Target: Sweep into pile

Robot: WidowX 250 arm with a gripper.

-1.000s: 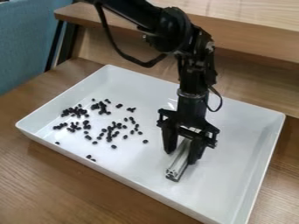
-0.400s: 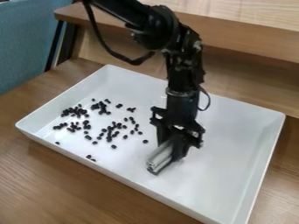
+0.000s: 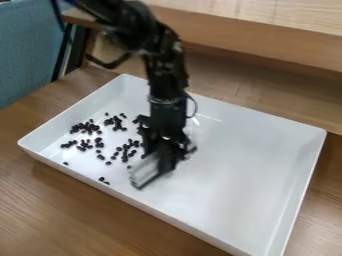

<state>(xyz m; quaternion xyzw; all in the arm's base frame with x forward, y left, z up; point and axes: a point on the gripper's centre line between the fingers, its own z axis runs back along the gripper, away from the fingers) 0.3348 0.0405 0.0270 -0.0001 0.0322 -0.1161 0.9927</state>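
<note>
"What has been changed?"

"The silver bar (image 3: 145, 172) has been slid toward nine o'clock across the white tray (image 3: 247, 180). It is clamped in the black gripper (image 3: 161, 159)."

"Where is it placed now?"

"Near the tray's middle, toward eight o'clock, close by the nearest black beans (image 3: 125, 158). The rest are scattered toward ten o'clock."

"What is meant for the pile?"

"The pushing seems to be just begun. The beans should be nudged slowly, or some may be missed past the bar's end."

The camera slants down at the gripper (image 3: 160, 156) and the shelf (image 3: 254, 42) behind its jaws. It sits fairly near, framing most of the tray (image 3: 240, 175) around them.
</note>
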